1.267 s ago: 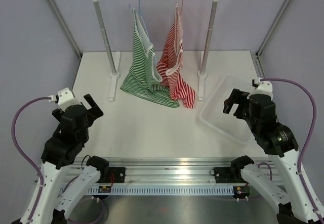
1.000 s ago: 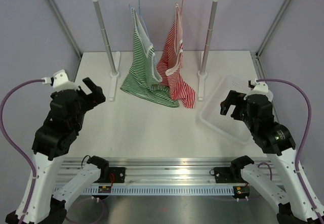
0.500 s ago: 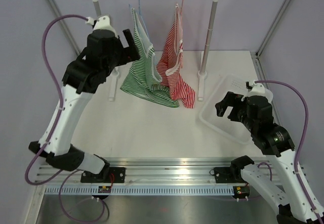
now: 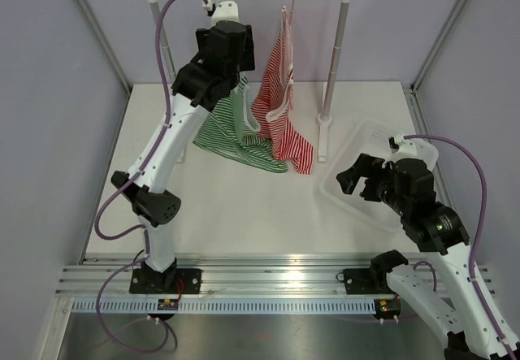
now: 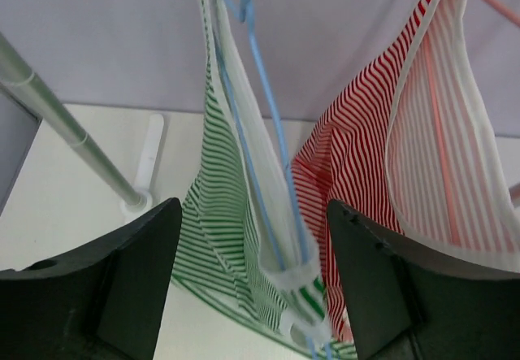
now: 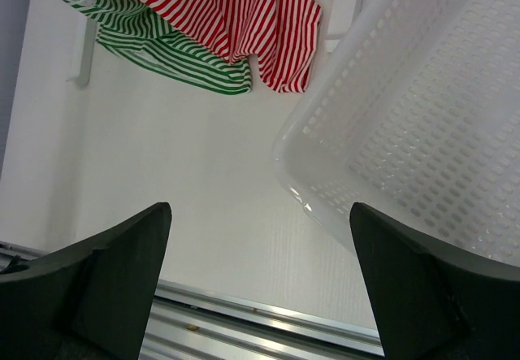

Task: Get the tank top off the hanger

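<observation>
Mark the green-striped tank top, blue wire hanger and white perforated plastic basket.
green-striped tank top (image 5: pixel 211 214), left wrist view, body
blue wire hanger (image 5: pixel 270 116), left wrist view, sloping arm
white perforated plastic basket (image 6: pixel 422 124), right wrist view, floor

The green-and-white striped tank top (image 5: pixel 215 214) hangs on a blue wire hanger (image 5: pixel 269 116) toward twelve o'clock, its hem bunched on the counter (image 4: pixel 244 206).

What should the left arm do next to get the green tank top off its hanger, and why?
Probably ease the left gripper forward and close on the green tank top at its strap. The jaws stand open on either side of the strap and the blue hanger, with nothing gripped yet.
</observation>
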Motion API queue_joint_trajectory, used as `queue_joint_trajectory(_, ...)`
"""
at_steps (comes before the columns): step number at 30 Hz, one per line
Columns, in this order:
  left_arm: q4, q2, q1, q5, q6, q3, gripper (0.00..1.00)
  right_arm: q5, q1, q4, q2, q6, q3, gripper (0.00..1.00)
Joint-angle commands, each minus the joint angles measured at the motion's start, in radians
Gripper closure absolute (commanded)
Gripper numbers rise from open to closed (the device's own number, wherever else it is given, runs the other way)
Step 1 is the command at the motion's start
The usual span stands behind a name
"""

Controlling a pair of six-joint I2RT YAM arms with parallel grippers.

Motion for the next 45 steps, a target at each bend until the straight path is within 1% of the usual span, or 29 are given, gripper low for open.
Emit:
queue_joint_trajectory(1,0.137,0.102,-0.004,-0.082,0.104,0.136,0.31,-0.08,0.005,0.059,-0.034,0.04,-0.019,0.01)
queue_joint_trajectory(3,0.159,0.139,-0.004,-0.097,0.144,0.182,0.33,-0.114,0.005,0.073,-0.051,0.054,-0.031,0.01)
queue_joint_trajectory(4,0.172,0.158,-0.002,-0.111,0.156,0.179,0.42,-0.12,0.005,0.073,-0.054,0.058,-0.04,0.01)
queue_joint_trajectory(6,0.192,0.165,0.001,-0.156,0.176,0.169,0.53,-0.123,0.005,0.066,-0.06,0.061,-0.046,0.0)
queue_joint_trajectory(7,0.196,0.164,0.002,-0.165,0.176,0.161,0.68,-0.123,0.005,0.064,-0.063,0.06,-0.051,0.01)
queue_joint_trajectory(8,0.199,0.161,0.008,-0.17,0.171,0.156,0.73,-0.123,0.005,0.059,-0.064,0.058,-0.051,0.0)
queue_joint_trajectory(10,0.211,0.153,0.016,-0.165,0.176,0.13,0.75,-0.125,0.005,0.055,-0.06,0.054,-0.048,0.0)
queue_joint_trajectory(12,0.205,0.153,0.033,-0.148,0.167,0.132,0.88,-0.129,0.005,0.056,-0.059,0.051,-0.045,0.0)
queue_joint_trajectory(15,0.18,0.14,0.048,-0.131,0.136,0.124,1.0,-0.131,0.005,0.061,-0.059,0.051,-0.045,0.01)
queue_joint_trajectory(19,0.167,0.109,0.077,-0.082,0.101,0.09,1.0,-0.132,0.005,0.059,-0.051,0.047,-0.04,0.01)
queue_joint_trajectory(22,0.153,0.101,0.116,0.0,0.076,0.079,1.0,-0.134,0.005,0.056,-0.051,0.047,-0.042,0.0)
queue_joint_trajectory(23,0.148,0.103,0.134,0.066,0.075,0.076,1.0,-0.135,0.005,0.056,-0.051,0.047,-0.042,0.01)
queue_joint_trajectory(24,0.145,0.107,0.142,0.091,0.073,0.078,1.0,-0.135,0.005,0.056,-0.053,0.049,-0.042,0.01)
queue_joint_trajectory(27,0.128,0.11,0.165,0.148,0.058,0.078,0.93,-0.134,0.003,0.052,-0.053,0.049,-0.037,0.0)
queue_joint_trajectory(29,0.119,0.113,0.174,0.163,0.055,0.076,1.0,-0.129,0.005,0.049,-0.051,0.049,-0.036,0.01)
queue_joint_trajectory(37,0.119,0.046,0.179,0.145,0.088,0.075,1.0,-0.129,0.005,0.05,-0.05,0.047,-0.026,0.01)
queue_joint_trajectory(45,0.116,-0.063,0.185,0.189,0.113,0.078,1.0,-0.134,0.005,0.062,-0.054,0.055,-0.033,0.0)
